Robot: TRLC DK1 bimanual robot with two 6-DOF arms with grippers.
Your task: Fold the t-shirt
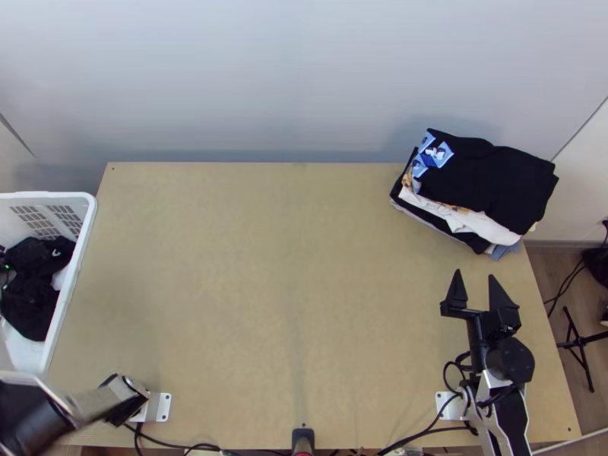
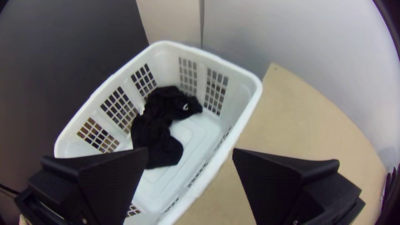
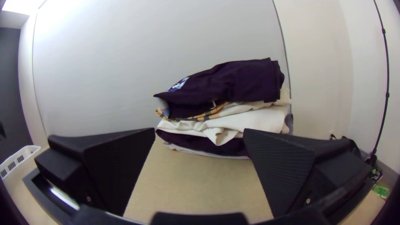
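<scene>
Black t-shirt, folded, on the pile at the table's far right corner

We list first one black t-shirt [image 1: 494, 178], folded, laid on top of the pile, a blue-and-white print at its left end.
Beneath it we count white cloth [image 1: 475, 223], a patterned orange piece [image 3: 211, 113], further dark cloth [image 3: 196, 142] and, lowest, a pale garment [image 3: 196, 152]; together they cover the far right corner of the table [image 1: 251, 281].
Item: right gripper [image 1: 475, 274], near the table's right edge, on the near side of the pile and apart from it; tips toward the pile, fingers spread.
Item: white laundry basket [image 1: 72, 296], perforated walls, at the table's left edge. In it we find black clothing [image 2: 156, 133], bunched toward the wall away from the table, a small white mark on it.
Item: left gripper [image 2: 190, 152], seen in the left wrist view with the basket beyond, fingers wide apart.
Outermost we note cables [image 1: 205, 447] along the near edge, a pale wall [image 1: 258, 83] behind the far edge and, off the right edge, a black stand [image 1: 579, 346] on the floor.
</scene>
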